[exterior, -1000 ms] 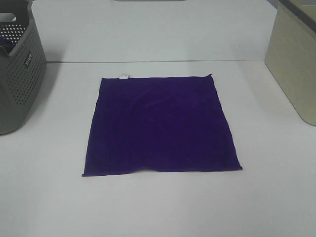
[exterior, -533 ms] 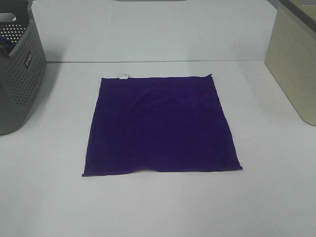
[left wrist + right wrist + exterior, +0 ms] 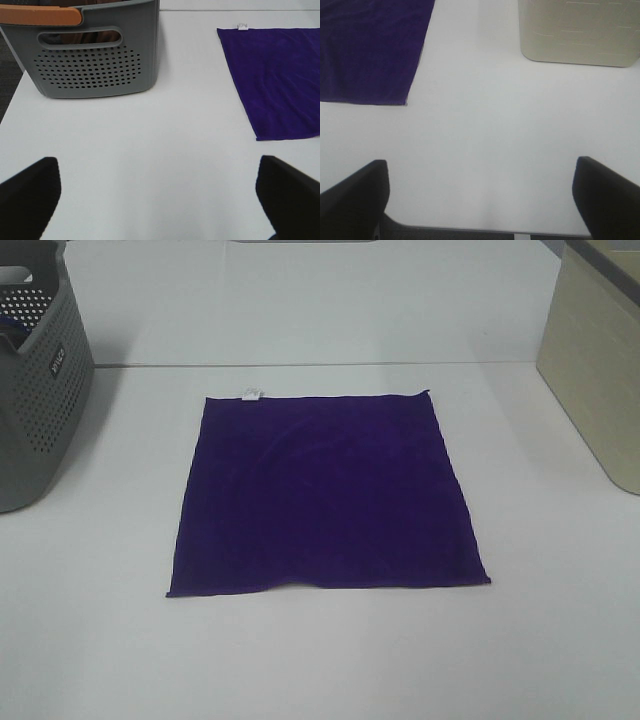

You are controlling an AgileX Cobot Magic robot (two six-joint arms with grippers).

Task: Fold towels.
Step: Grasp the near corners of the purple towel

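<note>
The purple towel (image 3: 325,495) lies flat and fully spread in the middle of the bench (image 3: 320,670), with its white tag (image 3: 251,394) on the hem that faces the bench's far edge. A grey perforated basket (image 3: 35,390) stands at the bench's left edge and a beige bin (image 3: 600,370) at its right edge, both well apart from the cloth. No fold has been made, so the step in hand looks like the first reach for the towel.

To do it well, each arm would likely take one corner on the side nearest the bench's front edge, pinching only the hem. Both corners should rise together and travel level toward the tagged hem, so the edges meet squarely and the cloth does not drag or bunch.

The left gripper (image 3: 160,197) has its fingers spread wide, holding and touching nothing, over bare bench between the basket and the towel. The right gripper (image 3: 482,200) is equally wide apart and empty, over bare bench between the towel's corner and the bin.
</note>
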